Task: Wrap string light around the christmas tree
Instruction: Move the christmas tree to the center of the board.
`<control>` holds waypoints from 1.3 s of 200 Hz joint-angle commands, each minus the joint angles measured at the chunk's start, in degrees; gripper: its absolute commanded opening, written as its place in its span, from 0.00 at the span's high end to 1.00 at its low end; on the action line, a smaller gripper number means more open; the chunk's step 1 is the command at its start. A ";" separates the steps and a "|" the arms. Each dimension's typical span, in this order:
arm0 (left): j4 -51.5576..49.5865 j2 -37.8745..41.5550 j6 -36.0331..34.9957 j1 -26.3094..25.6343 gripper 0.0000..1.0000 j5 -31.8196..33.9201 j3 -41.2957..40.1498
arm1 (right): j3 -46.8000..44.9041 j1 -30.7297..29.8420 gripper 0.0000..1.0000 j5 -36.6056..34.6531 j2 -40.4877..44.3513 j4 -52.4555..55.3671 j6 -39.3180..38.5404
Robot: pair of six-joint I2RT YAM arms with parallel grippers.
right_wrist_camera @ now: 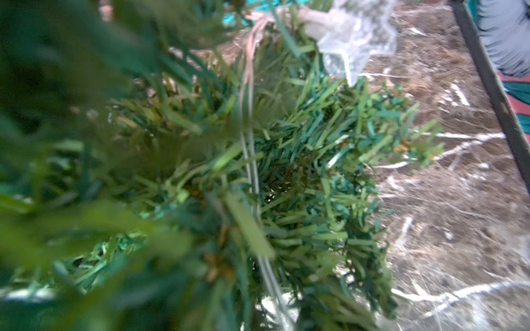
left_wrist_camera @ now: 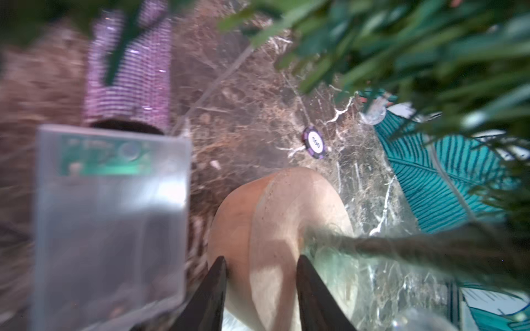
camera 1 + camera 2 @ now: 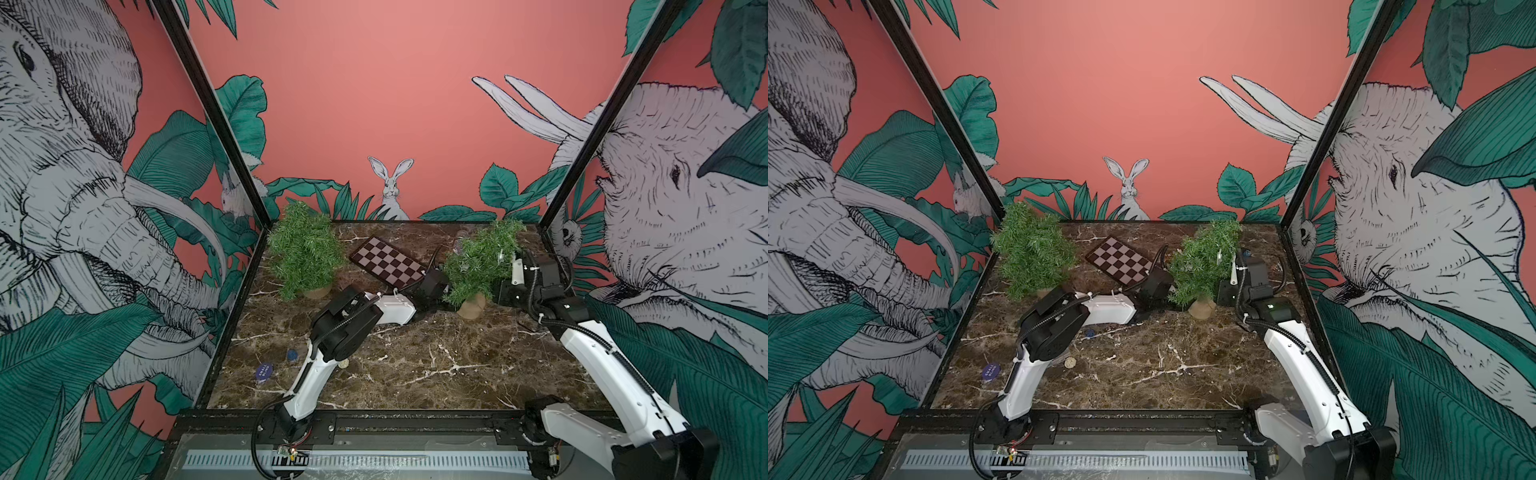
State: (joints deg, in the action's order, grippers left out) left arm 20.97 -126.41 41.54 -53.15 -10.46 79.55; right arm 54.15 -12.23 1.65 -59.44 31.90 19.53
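Looking across the marble surface [image 3: 415, 365], we are finding both arms crowded around the right-hand christmas tree [image 3: 478, 262], which is standing in its tan pot [image 3: 471, 307] near the back corner. We are judging the tree light and easily tipped, its branches springy and yielding, so bracing it low at the pot is looking wise. The left gripper [image 2: 262, 258] is sitting at that pot with its jaws partly apart; we are not able to tell whether they are pinching it. A clear battery box [image 2: 111, 215] is sitting just beside the pot. We are reckoning it rigid, smooth and the heaviest part of the string light [image 1: 249, 149], whose thin wire is running over the branches. That wire is looking limp, snag-prone and delicate, best taken between bulbs rather than at the clear star bulb [image 1: 358, 37]. The right gripper [image 3: 1232, 266] is being swallowed by foliage, so we are unable to tell how its jaws are standing. Both wrist views are blurring badly, and the wire's loose end is hiding from us.
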 commanded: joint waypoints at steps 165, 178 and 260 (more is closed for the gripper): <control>-1.11 -4.08 4.69 -3.67 0.58 0.75 3.34 | 28.03 2.63 0.01 -6.53 6.42 33.18 -6.15; -1.03 -4.41 5.07 -4.02 0.58 1.04 3.93 | 29.56 2.65 0.01 -7.96 8.46 31.02 -3.62; -4.63 3.83 0.28 -2.68 0.39 1.29 -1.54 | 39.52 1.53 0.48 16.35 3.07 20.83 3.41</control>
State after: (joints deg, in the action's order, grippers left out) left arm 22.04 -128.99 44.34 -56.45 -9.37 82.15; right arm 92.62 -9.74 10.37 -54.15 57.21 16.69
